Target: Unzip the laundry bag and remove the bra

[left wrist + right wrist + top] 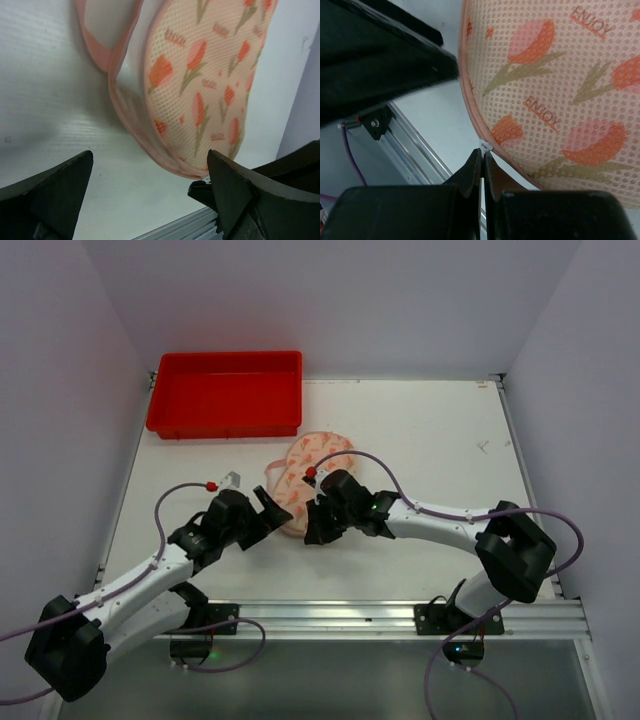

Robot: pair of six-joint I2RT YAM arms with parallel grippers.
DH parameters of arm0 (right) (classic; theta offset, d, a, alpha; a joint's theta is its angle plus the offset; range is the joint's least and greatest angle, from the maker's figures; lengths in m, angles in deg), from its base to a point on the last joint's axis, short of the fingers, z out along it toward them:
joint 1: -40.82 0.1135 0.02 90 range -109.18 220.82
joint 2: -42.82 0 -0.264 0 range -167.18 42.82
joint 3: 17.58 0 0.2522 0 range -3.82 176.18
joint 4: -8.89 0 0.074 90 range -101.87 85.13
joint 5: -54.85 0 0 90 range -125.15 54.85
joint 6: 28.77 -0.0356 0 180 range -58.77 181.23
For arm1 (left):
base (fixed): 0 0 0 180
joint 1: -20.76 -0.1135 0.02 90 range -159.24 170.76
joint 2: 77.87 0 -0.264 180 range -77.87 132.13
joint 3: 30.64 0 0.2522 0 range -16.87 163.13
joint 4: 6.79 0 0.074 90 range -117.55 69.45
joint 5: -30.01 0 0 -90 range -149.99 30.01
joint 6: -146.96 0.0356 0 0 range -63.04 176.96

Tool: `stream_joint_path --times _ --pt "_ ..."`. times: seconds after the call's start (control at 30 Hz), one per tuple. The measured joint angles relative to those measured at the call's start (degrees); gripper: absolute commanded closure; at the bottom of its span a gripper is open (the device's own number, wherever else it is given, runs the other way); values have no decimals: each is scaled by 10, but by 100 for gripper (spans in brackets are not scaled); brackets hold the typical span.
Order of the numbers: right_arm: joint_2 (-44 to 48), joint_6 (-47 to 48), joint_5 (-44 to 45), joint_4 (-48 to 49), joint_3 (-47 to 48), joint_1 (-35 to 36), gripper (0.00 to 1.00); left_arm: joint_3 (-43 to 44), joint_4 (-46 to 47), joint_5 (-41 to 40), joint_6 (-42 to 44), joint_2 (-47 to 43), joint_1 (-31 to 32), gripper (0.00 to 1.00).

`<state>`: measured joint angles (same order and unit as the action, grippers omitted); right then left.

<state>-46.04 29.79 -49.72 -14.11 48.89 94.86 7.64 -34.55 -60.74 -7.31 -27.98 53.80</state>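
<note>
The laundry bag (318, 452) lies mid-table, a floppy pouch with sheer white sides (131, 80) and pink trim. Its top face (560, 85) is cream-peach perforated mesh with orange and green tulip print. I cannot tell whether that print is the bag's face or the bra showing through, and no separate bra shows. My right gripper (483, 153) is shut on the white zipper pull (485, 146) at the bag's near edge, also seen from above (312, 526). My left gripper (150, 162) is open and empty, just short of the bag's near-left edge (278, 508).
A red plastic tray (225, 428) stands at the back left. An aluminium rail (400, 615) runs along the table's near edge, close below both grippers (415, 150). White walls close in the table on three sides.
</note>
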Motion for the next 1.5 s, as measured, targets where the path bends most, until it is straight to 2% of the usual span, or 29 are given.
stream_joint_path --times 0.13,0.23,0.33,0.37,0.4,0.47,0.5,0.7,0.87,0.93,0.97,1.0,1.03,1.07,1.1,1.13,1.17,1.2,1.27,1.37,1.43,1.47,1.5 --pt "0 -1 0 0 1 2 100 -20 33 3 -37 51 35 6" --pt "0 -1 0 -1 3 3 100 -22 80 3 -54 88 46 16" --pt "0 -1 1 -2 5 3 100 -22 122 3 -66 123 47 43" --pt "0 -1 3 -2 5 3 100 -22 133 4 -70 133 48 66" --pt "0 0 5 -4 5 3 100 -22 142 4 -75 141 49 79" --pt "0 0 19 -13 5 3 100 -22 155 6 -80 145 51 100" --pt "0 0 26 -20 4 3 100 -21 162 6 -84 144 51 100" --pt "51 2 45 -55 -40 -22 100 -23 162 5 -83 114 53 100" --pt "99 -9 40 -64 -112 -118 100 -38 166 15 -87 92 54 100" --pt "105 -11 34 -65 -117 -121 100 -45 172 27 -89 91 61 100" --pt "107 -11 31 -66 -118 -120 100 -50 173 29 -91 90 62 95" --pt "109 -11 30 -67 -118 -120 100 -53 174 31 -92 89 64 86" --pt "110 -11 30 -67 -118 -120 100 -55 176 33 -92 90 69 65" --pt "111 -10 32 -71 -118 -120 100 -56 176 34 -87 90 73 52" --pt "112 -8 40 -80 -118 -121 86 -56 174 37 -83 90 78 35" --pt "115 -6 50 -92 -118 -125 75 -56 171 40 -77 89 82 11" --pt "120 -6 61 -105 -118 -129 55 -56 166 42 -71 88 86 3" --pt "128 -3 68 -119 -118 -132 46 -56 158 44 -70 83 88 0" --pt "152 5 83 -144 -115 -135 27 -52 121 42 -61 64 90 0" --pt "202 16 105 -188 -92 -136 13 -21 36 18 -34 33 90 0" --pt "235 22 116 -205 -67 -136 8 14 -16 -11 -10 18 90 2" --pt "250 24 123 -210 -56 -136 2 33 -34 -26 4 15 89 3" --pt "264 24 130 -212 -46 -136 1 49 -45 -37 18 15 86 4"
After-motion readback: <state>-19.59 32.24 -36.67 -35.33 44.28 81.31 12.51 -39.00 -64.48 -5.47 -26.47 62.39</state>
